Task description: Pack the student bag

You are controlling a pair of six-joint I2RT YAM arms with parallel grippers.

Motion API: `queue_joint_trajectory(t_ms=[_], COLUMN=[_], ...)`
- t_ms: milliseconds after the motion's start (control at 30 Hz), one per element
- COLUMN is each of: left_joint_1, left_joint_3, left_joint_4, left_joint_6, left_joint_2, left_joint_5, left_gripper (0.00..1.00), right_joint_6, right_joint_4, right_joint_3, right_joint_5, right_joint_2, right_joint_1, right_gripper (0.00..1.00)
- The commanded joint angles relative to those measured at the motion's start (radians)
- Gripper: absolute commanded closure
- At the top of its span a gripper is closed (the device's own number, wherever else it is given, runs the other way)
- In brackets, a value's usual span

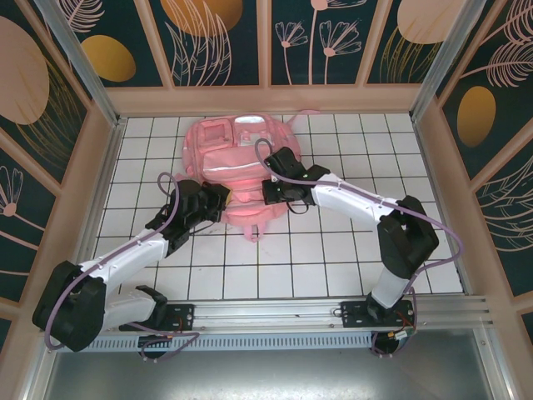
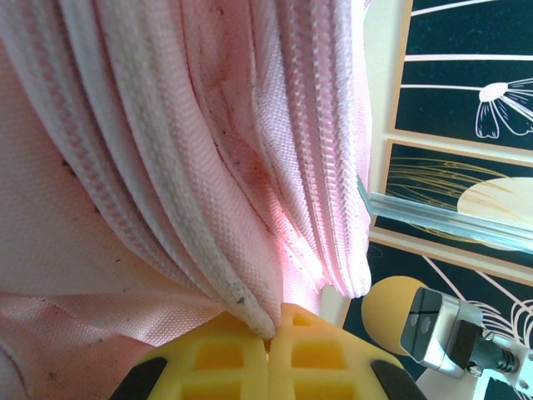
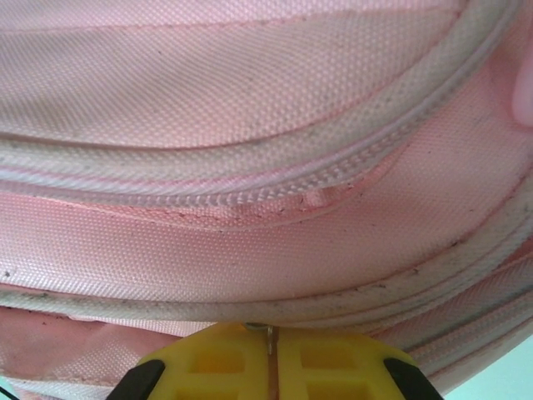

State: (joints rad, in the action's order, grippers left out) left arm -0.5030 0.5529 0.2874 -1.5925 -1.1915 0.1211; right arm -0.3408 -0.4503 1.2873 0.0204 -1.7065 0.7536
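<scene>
- Left arm (image 1: 125, 254) stretches forward and inward, forearm low, wrist tipped down.
- Left gripper (image 2: 271, 333): yellow fingers (image 2: 221, 358) pressed together, nipping a fold of the student bag (image 2: 208, 167).
- Right arm (image 1: 366, 204) folds back at a raised elbow, forearm reaching left.
- Right gripper (image 3: 272, 335): jaws closed tight, pads meeting.

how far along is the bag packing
Done: cannot tell what is packed; the bag lies front up. In hand: left gripper shut on a fold of its fabric, right gripper shut at a zip seam. To do: probably zipping up, if the zip is open.
</scene>
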Motion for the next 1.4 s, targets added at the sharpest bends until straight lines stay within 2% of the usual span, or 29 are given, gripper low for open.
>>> queue_joint_trajectory(t_ms=[0,233,367,467,767,1000,1067,1133,1267,1367], left_joint_1=[0.035,0.036,0.041,0.046,0.073,0.087,0.089,0.09,0.09,0.091], left_joint_3=[-0.019,-0.012,-0.011,-0.011,-0.033,-0.004,0.006,0.018,0.045,0.052], left_joint_4=[-0.009,-0.011,-0.025,-0.046,-0.082,-0.088,-0.095,-0.094,-0.097,-0.088], left_joint_6=[0.046,0.067,0.082,0.098,0.131,0.181,0.197,0.216,0.248,0.253], left_joint_2=[0.051,0.021,0.015,0.017,0.032,-0.004,-0.012,-0.021,-0.032,-0.041], left_joint_5=[-0.069,-0.05,-0.06,-0.074,-0.089,-0.045,-0.034,-0.022,-0.016,-0.008], left_gripper=[1.0,1.0,1.0,1.0,1.0,1.0,1.0,1.0,1.0,1.0], right_joint_6=[0.074,0.134,0.299,0.405,0.622,0.846,0.852,0.788,0.531,0.333], right_joint_4=[-0.099,-0.125,-0.127,-0.123,-0.033,0.044,0.011,-0.086,-0.196,-0.164], right_joint_3=[0.043,0.12,0.12,0.108,0.089,0.044,0.079,0.165,0.333,0.362], right_joint_5=[-0.205,-0.314,-0.339,-0.329,-0.364,-0.422,-0.369,-0.191,0.218,0.353], right_joint_2=[-0.014,-0.041,-0.036,-0.039,-0.039,-0.028,-0.023,-0.027,-0.077,-0.106], right_joint_1=[-0.085,-0.073,-0.053,-0.073,-0.117,-0.099,-0.084,-0.086,-0.135,-0.151], right_gripper=[0.92,0.94,0.97,1.0,1.0,1.0,1.0,1.0,1.0,1.0])
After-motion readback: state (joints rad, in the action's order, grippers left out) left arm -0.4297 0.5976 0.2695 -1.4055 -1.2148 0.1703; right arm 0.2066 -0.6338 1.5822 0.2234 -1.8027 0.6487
